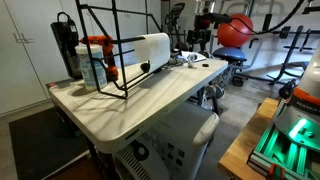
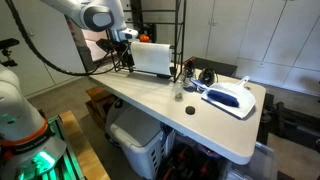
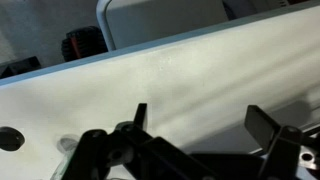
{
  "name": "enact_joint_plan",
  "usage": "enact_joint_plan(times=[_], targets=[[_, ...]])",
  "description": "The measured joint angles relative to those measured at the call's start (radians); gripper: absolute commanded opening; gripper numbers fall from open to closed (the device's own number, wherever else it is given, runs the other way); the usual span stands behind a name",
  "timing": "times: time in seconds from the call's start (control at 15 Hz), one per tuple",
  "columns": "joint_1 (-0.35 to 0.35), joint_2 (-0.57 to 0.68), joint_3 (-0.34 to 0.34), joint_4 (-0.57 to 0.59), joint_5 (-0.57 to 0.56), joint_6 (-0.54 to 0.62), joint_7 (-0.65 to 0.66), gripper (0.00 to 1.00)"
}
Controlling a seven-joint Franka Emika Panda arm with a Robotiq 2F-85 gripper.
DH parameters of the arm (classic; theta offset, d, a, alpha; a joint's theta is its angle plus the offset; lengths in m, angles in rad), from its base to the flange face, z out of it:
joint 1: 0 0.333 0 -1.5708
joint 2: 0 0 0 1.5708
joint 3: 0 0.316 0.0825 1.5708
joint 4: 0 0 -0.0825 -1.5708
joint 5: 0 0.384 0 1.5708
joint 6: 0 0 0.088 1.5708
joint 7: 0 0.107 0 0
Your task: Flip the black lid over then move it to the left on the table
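Observation:
The black lid (image 2: 190, 110) is a small dark disc lying flat on the cream-white table (image 2: 215, 130), near its front part. In the wrist view it shows at the lower left (image 3: 10, 138). My gripper (image 2: 125, 42) hangs at the far end of the table, beside a white towel (image 2: 152, 57), well away from the lid. In the wrist view its two fingers (image 3: 200, 125) stand wide apart over bare tabletop (image 3: 180, 70) with nothing between them. I can pick out the gripper in the exterior view from the opposite end of the table.
A small clear cup (image 2: 177, 93) stands near the lid. A white-and-blue object (image 2: 228, 97) lies toward the table's end. A black wire rack (image 1: 110, 50), a black bottle (image 1: 66, 42) and an orange item (image 1: 96, 44) crowd the white towel's end.

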Motion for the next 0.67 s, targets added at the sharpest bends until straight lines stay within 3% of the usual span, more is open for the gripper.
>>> enact_joint_plan(times=[0.47,0.67], targets=[[-0.001,0.000,-0.004,0.001,0.000,0.000,-0.003,1.00],[-0.025,0.001,-0.052,0.019,-0.001,0.000,-0.037,1.00]])
